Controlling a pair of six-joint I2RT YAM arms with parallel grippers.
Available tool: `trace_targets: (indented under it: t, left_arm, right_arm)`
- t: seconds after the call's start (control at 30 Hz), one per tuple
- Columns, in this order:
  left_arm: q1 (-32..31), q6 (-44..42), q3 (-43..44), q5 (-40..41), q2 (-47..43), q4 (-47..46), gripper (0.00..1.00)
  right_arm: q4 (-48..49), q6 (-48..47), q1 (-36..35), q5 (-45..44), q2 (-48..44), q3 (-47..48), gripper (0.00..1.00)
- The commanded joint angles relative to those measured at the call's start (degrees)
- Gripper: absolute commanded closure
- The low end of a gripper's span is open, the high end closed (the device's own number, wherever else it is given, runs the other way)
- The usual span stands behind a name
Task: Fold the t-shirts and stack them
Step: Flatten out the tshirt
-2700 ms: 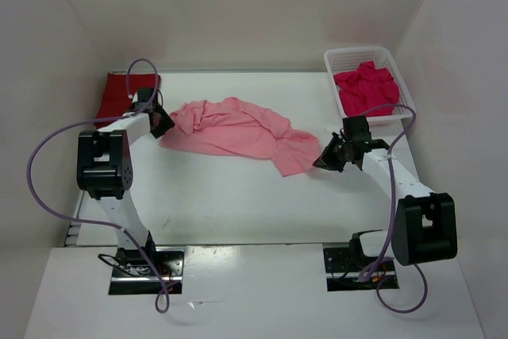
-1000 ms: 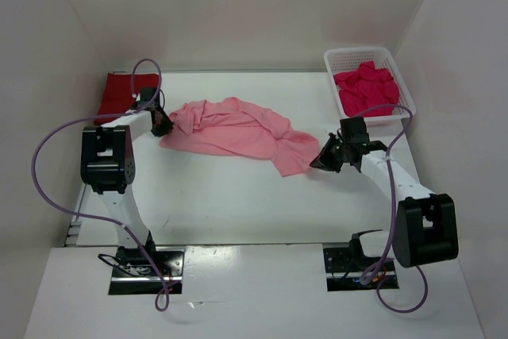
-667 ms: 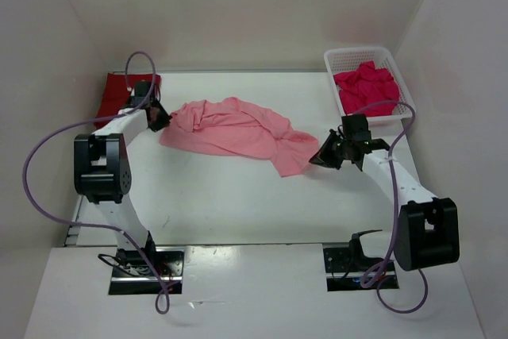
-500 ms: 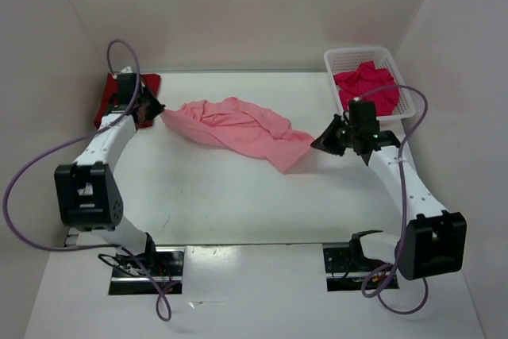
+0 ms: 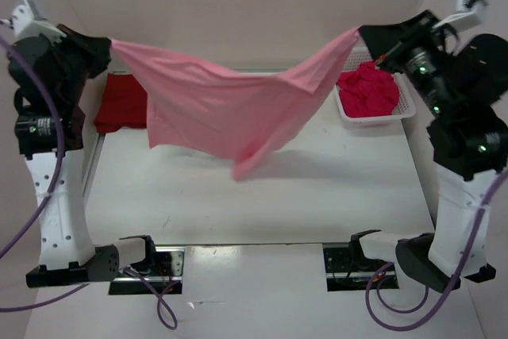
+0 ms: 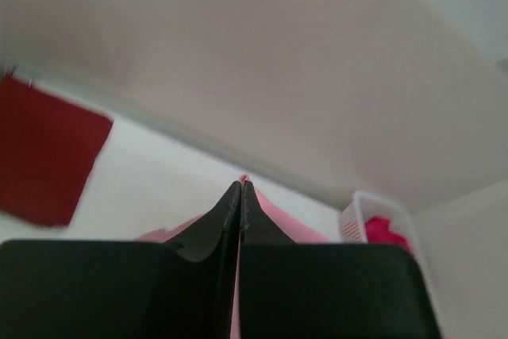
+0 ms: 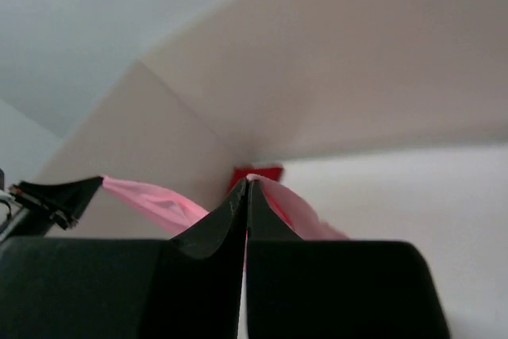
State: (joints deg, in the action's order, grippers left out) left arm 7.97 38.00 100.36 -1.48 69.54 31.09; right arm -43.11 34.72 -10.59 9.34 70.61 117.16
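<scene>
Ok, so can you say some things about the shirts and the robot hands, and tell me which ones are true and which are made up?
1. The pink shirt hangs in the air, stretched between the two arms. True.
2. The left gripper is open and holds nothing. False: it is shut on one corner of the pink shirt.
3. The bright red shirt lies in the white basket. True.
4. The dark red shirt is in the basket too. False: it lies flat on the table, at the far left.
5. The right gripper is shut on the other corner of the pink shirt. True.
</scene>
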Motion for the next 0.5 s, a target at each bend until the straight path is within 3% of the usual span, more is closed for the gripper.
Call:
trace_targets:
  t: [0.0,0.1,0.17,0.3,0.47]
  left_arm:
    - [0.29,0.76,9.92,-0.72,0.86,1.43,1.0]
    - [0.29,0.76,13.64,-0.72,3.23,1.43,1.0]
    - [0.29,0.76,14.17,-0.72,5.07,-0.06,1.0]
    - [0.29,1.28,10.84,-0.72,7.72,-3.22,1.0]
    - [0.29,2.43,6.26,-1.34,13.6,-9.55,1.0]
  right_arm:
    - [-3.47,-2.55,-2.06,-8.98,2.33,13.06,1.0]
    - [-2.95,-2.55,-2.07,-10.92,5.76,21.41,1.0]
    - [-0.93,-3.25,-2.07,-12.76,7.6,21.97,1.0]
    - [2.76,-4.66,-1.46,-14.53,14.8,22.67,1.0]
    - [2.77,-5.19,0.39,-10.49,29.83,28.45,1.0]
